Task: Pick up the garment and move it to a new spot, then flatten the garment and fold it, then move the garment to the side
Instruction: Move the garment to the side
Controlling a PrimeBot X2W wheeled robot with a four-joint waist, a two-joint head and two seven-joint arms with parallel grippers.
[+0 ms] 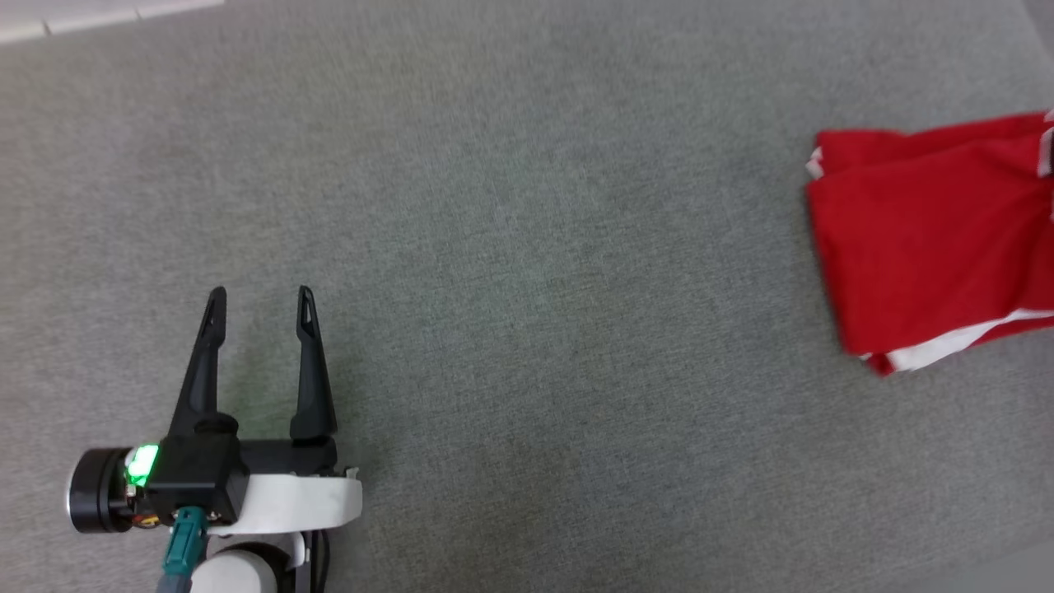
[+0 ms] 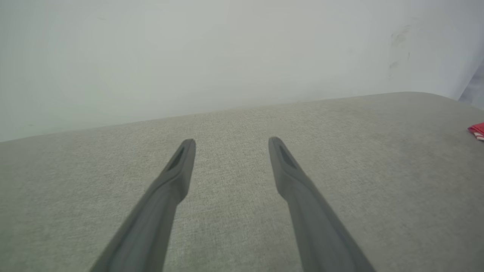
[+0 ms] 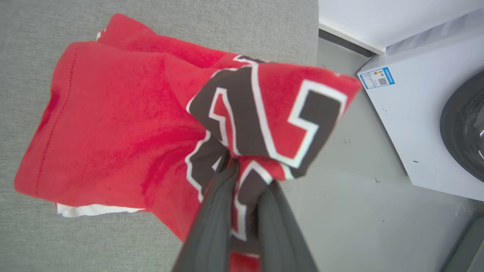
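Observation:
The garment (image 1: 930, 239), a red jersey folded into a bundle with white sleeve edges showing, lies at the right edge of the grey cushioned surface (image 1: 527, 247). In the right wrist view the garment (image 3: 113, 121) shows black-and-white lettering on a bunched fold, and my right gripper (image 3: 242, 170) is shut on that fold, lifting it a little off the rest. My left gripper (image 1: 262, 301) hovers over bare fabric at the lower left, far from the garment, open with nothing between its fingers. In the left wrist view a red corner of the garment (image 2: 477, 130) peeks in beyond my left gripper (image 2: 231, 142).
A pale wall (image 2: 227, 56) rises behind the grey surface. Past the surface's right edge lies a light floor (image 3: 348, 196), where a white appliance (image 3: 412, 113) with a dark round door stands.

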